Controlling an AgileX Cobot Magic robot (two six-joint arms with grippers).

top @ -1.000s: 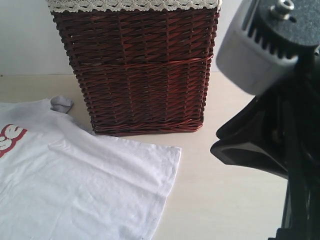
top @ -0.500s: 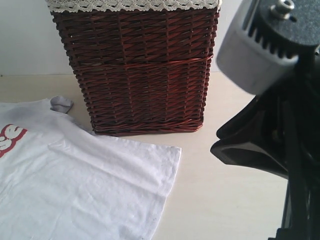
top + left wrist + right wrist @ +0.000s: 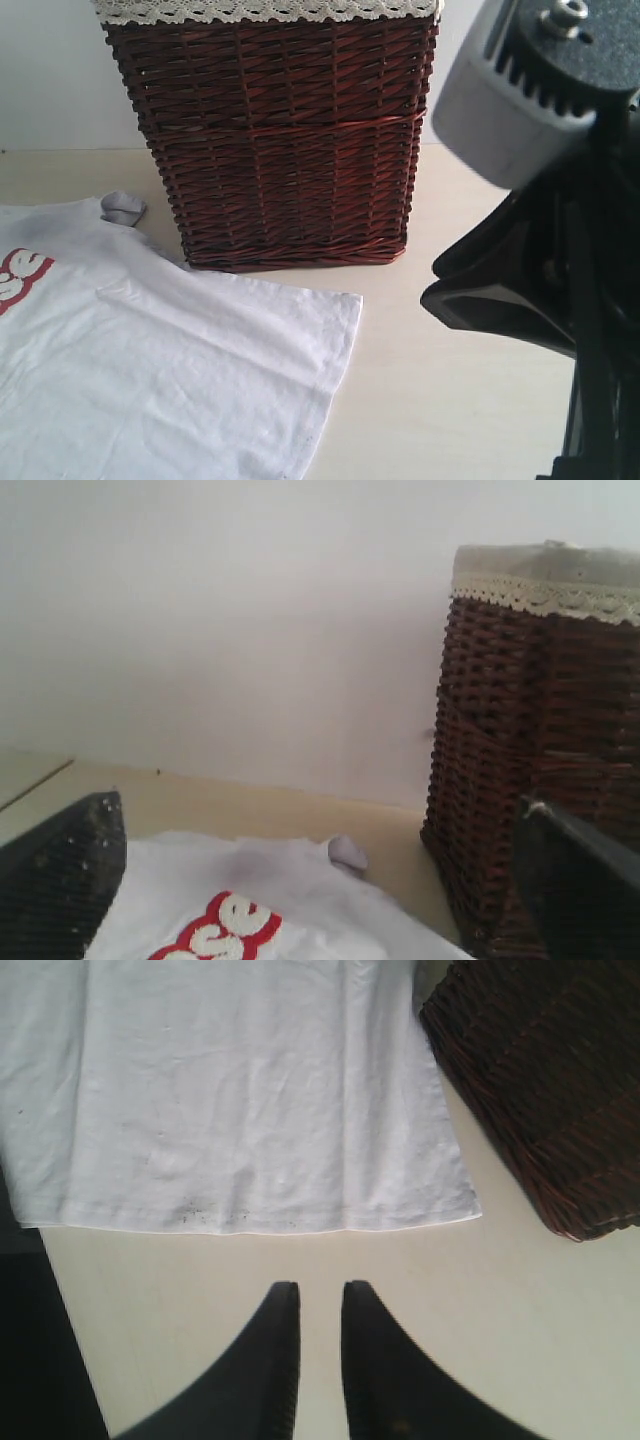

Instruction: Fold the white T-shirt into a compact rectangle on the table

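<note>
Right wrist view tells most: the right tool hangs over bare surface with its two fingers drawn narrow, only a thin slit between them and nothing in it. Straight ahead of its tips lies the bottom hem of the T-shirt, running crosswise to the way the tool points. A strip of bare surface separates them, so tool and cloth are near but apart. The body of the shirt stretches away from the tool beyond the hem, so its long axis lines up roughly with the tool's pointing direction.

In the exterior view the T-shirt lies flat and spread on the surface, in front of and just beside the wicker basket, with its hem corner toward the right arm. The left tool stands wide and empty, above the end of the shirt with the red patch.

My judgement is that no fold is made yet. The right arm is the nearer one to the hem and the left to the printed end. A hem grab would mean moving forward and down, and probably opening wider first.
</note>
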